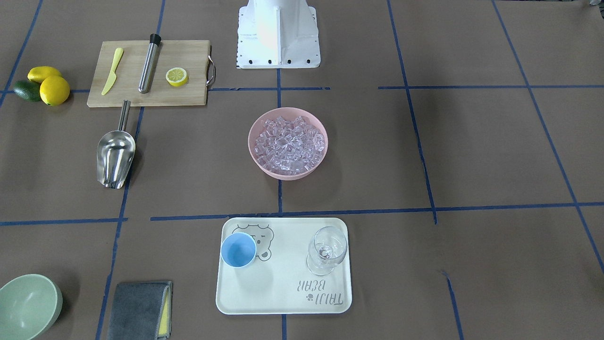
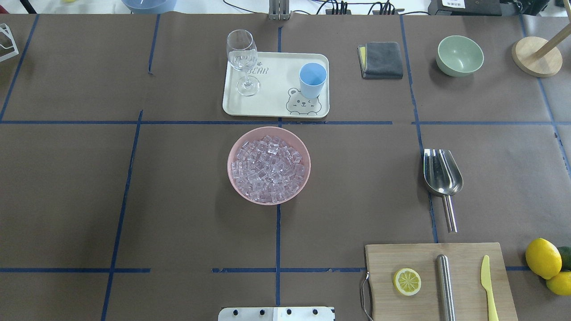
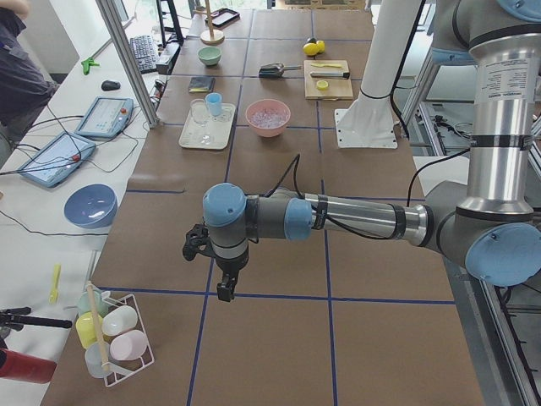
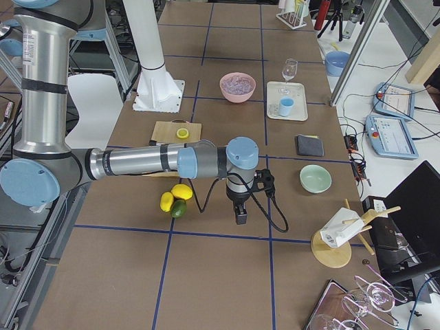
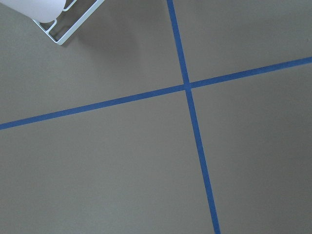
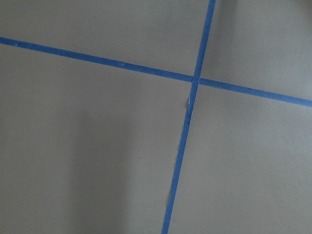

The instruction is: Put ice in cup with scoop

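I read the overhead view from its left. A clear wine glass (image 2: pixel 242 58) stands upright on the left part of a cream tray (image 2: pixel 272 104). The light-blue cup (image 2: pixel 312 80) stands upright on the right part of the same tray, by a printed bear. In the front-facing view I look down to the cup's plain blue bottom. Nearer to the robot, in the middle of the table (image 2: pixel 89 200), a pink bowl (image 2: pixel 230 171) is heaped with the ice (image 2: pixel 268 168), many clear cubes, all inside the rim. To the right of the tray lies a folded grey cloth (image 2: pixel 382 59), and then a pale green bowl (image 2: pixel 460 55) that shows its plain inside. The scoop (image 2: pixel 441 174) lies flat on the table, well to the right of the pink bowl, with its trough toward the far side and its handle pointing at a wooden cutting board (image 2: pixel 388 258). On the board are a lemon slice (image 2: pixel 407 281), a steel cylinder (image 2: pixel 444 285) and a yellow knife (image 2: pixel 488 285), and two lemons (image 2: pixel 543 258) lie just beside its right edge. Both grippers are well apart from the scoop and the ice. The left gripper (image 3: pixel 225 292) hangs over the table paper at the left end, near a white wire rack (image 3: pixel 127 351). The right gripper (image 4: pixel 240 216) hangs over the paper at the right end, beyond the lemons. I see them only from the side cameras, so I cannot tell whether their fingers are wide or narrow.
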You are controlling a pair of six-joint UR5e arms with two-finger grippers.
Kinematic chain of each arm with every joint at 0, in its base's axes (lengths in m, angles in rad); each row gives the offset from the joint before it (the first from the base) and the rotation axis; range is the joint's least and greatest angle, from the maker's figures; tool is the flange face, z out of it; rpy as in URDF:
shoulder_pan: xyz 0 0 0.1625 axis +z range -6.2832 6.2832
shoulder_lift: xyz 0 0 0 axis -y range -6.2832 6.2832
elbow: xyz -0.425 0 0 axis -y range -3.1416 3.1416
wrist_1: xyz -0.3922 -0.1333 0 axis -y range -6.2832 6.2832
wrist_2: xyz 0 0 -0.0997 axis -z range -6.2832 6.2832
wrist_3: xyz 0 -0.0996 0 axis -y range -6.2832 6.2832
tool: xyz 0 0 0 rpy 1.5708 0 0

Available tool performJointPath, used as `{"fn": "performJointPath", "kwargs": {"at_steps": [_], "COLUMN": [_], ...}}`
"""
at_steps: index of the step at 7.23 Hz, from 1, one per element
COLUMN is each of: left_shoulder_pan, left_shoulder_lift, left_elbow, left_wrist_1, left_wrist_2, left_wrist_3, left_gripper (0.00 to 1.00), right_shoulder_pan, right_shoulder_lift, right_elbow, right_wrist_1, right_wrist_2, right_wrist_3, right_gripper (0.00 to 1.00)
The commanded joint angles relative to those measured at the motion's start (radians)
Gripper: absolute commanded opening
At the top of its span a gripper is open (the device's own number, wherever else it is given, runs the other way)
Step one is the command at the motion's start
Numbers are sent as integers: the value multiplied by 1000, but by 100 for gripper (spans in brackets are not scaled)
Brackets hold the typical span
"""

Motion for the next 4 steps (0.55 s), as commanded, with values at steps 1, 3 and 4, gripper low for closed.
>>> {"fn": "performJointPath", "kwargs": {"at_steps": [1, 3, 4], "left_shoulder_pan": [1, 2, 5], "left_shoulder_lift": [-3, -3, -5], "left_elbow": [-1, 1, 1], "left_wrist_1": [-8, -76, -104], "left_wrist_2": [-6, -8, -9], "left_wrist_3": [-3, -8, -2], "left_gripper": [100, 100, 100], "right_shoulder_pan": [0, 0, -2], "right_shoulder_lift": [1, 1, 13], "right_elbow": [1, 1, 4], "right_wrist_1": [0, 2, 2], "right_wrist_2": [0, 0, 0], "right_wrist_3": [1, 1, 1], "right_gripper": [100, 100, 100]}}
